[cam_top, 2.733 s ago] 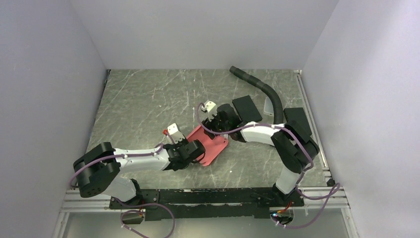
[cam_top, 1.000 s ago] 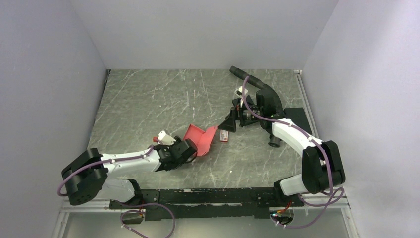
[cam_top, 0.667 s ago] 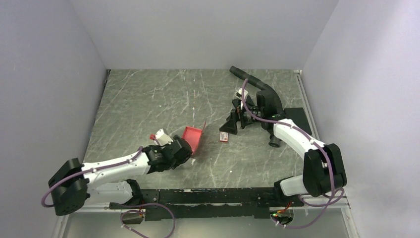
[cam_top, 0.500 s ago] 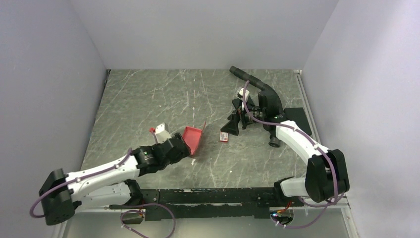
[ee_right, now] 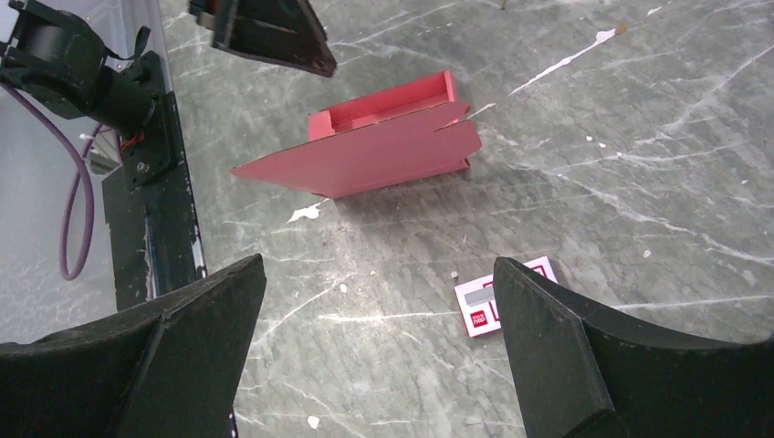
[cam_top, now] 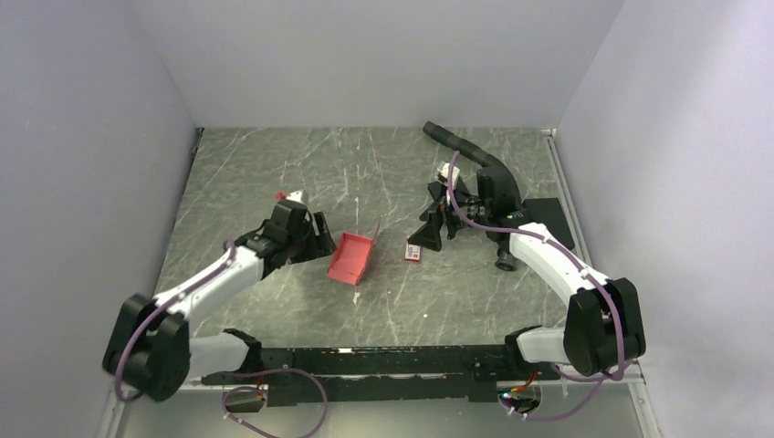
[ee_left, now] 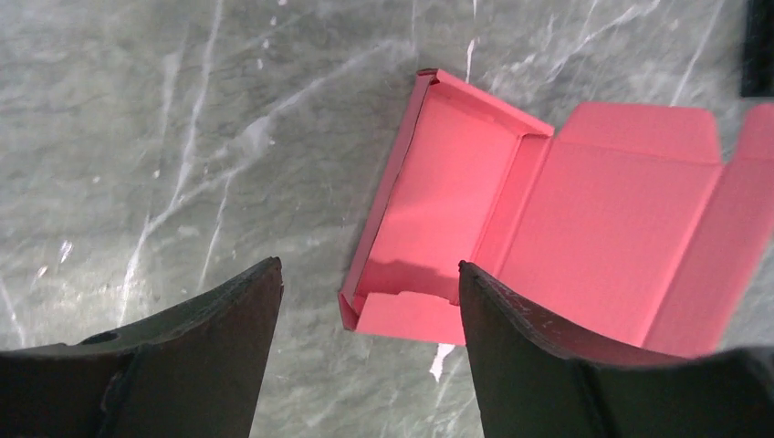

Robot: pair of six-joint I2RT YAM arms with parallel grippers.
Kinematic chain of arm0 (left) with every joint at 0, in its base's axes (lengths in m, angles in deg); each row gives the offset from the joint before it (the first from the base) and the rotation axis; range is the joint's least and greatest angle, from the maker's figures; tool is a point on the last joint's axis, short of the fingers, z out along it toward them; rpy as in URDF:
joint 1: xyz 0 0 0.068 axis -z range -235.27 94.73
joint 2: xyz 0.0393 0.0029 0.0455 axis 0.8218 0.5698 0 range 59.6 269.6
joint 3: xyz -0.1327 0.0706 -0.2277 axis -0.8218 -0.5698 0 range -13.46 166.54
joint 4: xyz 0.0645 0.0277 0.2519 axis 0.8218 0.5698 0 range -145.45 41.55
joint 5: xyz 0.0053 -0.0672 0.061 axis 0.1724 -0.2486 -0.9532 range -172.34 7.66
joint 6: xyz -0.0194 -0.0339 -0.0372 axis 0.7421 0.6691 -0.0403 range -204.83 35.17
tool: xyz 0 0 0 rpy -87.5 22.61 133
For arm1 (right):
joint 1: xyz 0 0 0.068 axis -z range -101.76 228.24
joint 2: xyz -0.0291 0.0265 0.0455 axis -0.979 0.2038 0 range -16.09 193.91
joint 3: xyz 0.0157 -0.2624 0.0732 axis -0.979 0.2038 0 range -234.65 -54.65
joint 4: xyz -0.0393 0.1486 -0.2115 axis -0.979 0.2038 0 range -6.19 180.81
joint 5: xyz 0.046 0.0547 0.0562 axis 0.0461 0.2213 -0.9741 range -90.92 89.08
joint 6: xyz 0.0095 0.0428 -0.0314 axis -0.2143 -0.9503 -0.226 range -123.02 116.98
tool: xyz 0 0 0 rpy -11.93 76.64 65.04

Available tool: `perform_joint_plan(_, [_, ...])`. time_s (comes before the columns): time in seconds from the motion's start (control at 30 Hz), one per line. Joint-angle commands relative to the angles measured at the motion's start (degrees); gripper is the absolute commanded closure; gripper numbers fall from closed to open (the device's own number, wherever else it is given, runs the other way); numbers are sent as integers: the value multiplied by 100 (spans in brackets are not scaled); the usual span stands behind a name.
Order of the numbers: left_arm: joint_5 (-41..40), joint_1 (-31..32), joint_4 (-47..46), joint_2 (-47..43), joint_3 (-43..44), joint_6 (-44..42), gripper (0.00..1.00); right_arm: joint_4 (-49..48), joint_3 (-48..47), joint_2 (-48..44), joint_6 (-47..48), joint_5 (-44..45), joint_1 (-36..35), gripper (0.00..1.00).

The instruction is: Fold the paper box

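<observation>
Paper box half-folded on table, left gripper just beside (jaws spread)

A grey stone-patterned table streaked with white sits between plain pale walls. A small red-and-white card lies flat on it, just right of the middle. At the far right a black ribbed hose curves toward the near side. A flat black pad lies by the right edge, partly hidden. A black rail runs along the near edge.
</observation>
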Motion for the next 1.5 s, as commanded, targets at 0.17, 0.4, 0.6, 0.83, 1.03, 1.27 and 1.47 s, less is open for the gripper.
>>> perform_joint_plan(0.17, [550, -123, 514, 1014, 740, 70, 30, -22, -189, -54, 226, -196, -4, 0])
perform_joint_plan(0.4, [467, -102, 228, -972, -857, 2419, 32, 2, -205, -24, 257, -162, -52, 0])
perform_joint_plan(0.6, [634, 335, -608, -1464, -1706, 3718, 41, 15, -216, 13, 266, -152, -83, 0])
perform_joint_plan(0.83, [76, 1045, -1056, -433, -1503, 4314, 42, 7, -209, -3, 257, -152, -83, 0])
perform_joint_plan(1.03, [-235, 1206, -1149, 119, -1447, 4717, 50, 3, -205, -31, 266, -202, -83, 0])
perform_joint_plan(1.27, [-563, 1207, -1119, -26, -1499, 4860, 51, 6, -196, -26, 275, -248, -83, 0])
perform_joint_plan(1.47, [-699, 1211, -1200, 128, -1512, 4892, 63, 12, -204, -34, 279, -292, -83, 0])
